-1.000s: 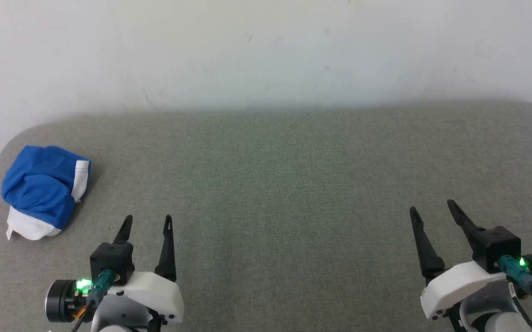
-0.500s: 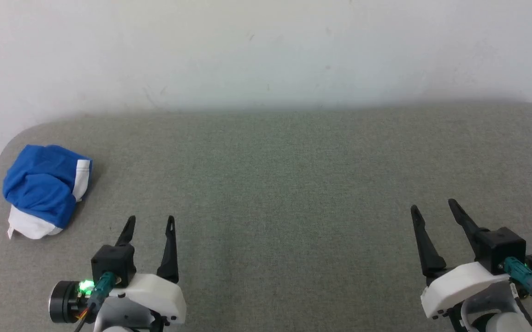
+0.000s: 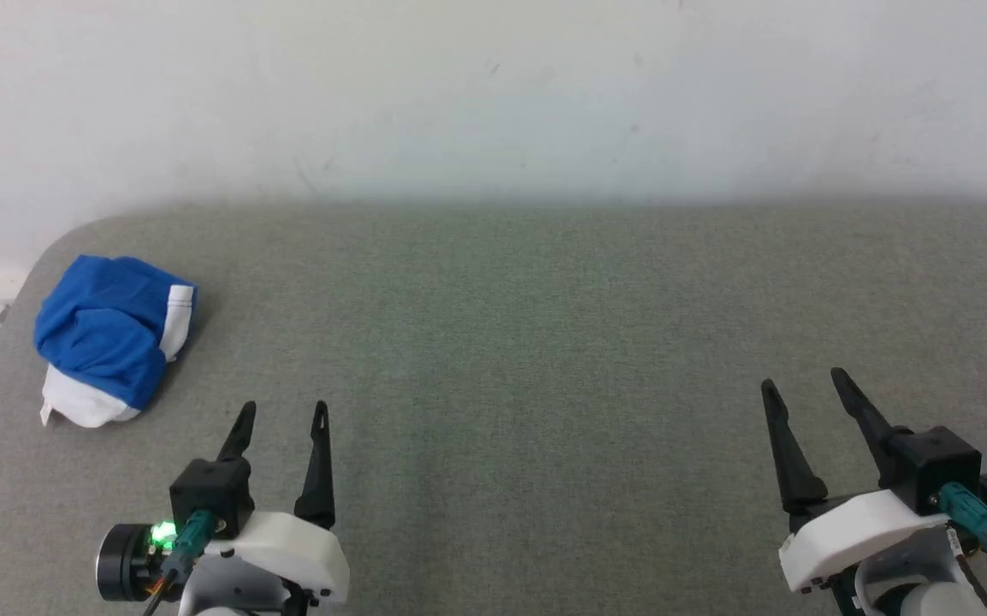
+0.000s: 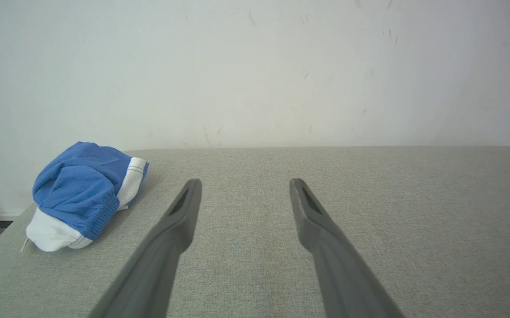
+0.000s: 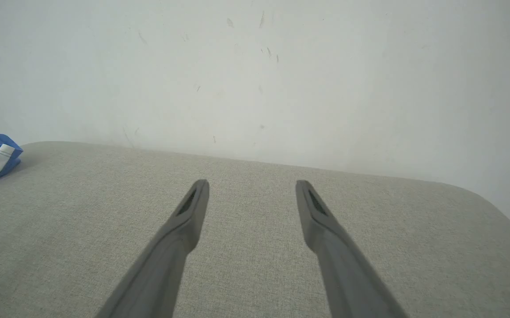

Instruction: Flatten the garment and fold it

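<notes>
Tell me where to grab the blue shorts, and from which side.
Probably the white band on the right side of the shorts, left gripper coming from that side: it stands up as a free edge; the rest is bunched.

No legible text anywhere.

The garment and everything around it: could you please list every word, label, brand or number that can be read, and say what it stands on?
None can be read.
The garment: bunched up, with plain blue cloth and white trim on the folds that show; no lettering visible.
The grey surface and the wall: no writing, only faint scuffs on the wall.
</notes>
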